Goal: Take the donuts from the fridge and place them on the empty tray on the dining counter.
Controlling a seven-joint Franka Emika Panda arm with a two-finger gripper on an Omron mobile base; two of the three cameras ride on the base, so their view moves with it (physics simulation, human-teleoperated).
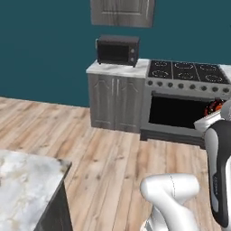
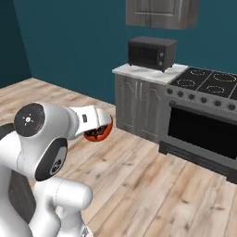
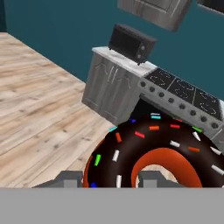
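Observation:
My gripper (image 2: 101, 126) is shut on a donut (image 2: 97, 133) and holds it in the air over the wooden floor. Close up in the hand view, the donut (image 3: 153, 148) is a dark ring with coloured sprinkles and a red-orange underside, and it sits between my two fingertips (image 3: 70, 178). From the left base view the donut (image 1: 214, 107) peeks out beside the hand at the right edge. A corner of the dining counter (image 1: 27, 189), marble-topped with a dark base, lies at the lower left. The fridge and the tray are out of view.
Ahead stand a grey cabinet (image 1: 116, 99) with a black microwave (image 1: 117, 49) on its marble top, and a steel stove (image 1: 185, 103) with a dark oven door. A wall cabinet (image 1: 122, 12) hangs above. Wooden floor (image 1: 103, 158) stretches between them and me.

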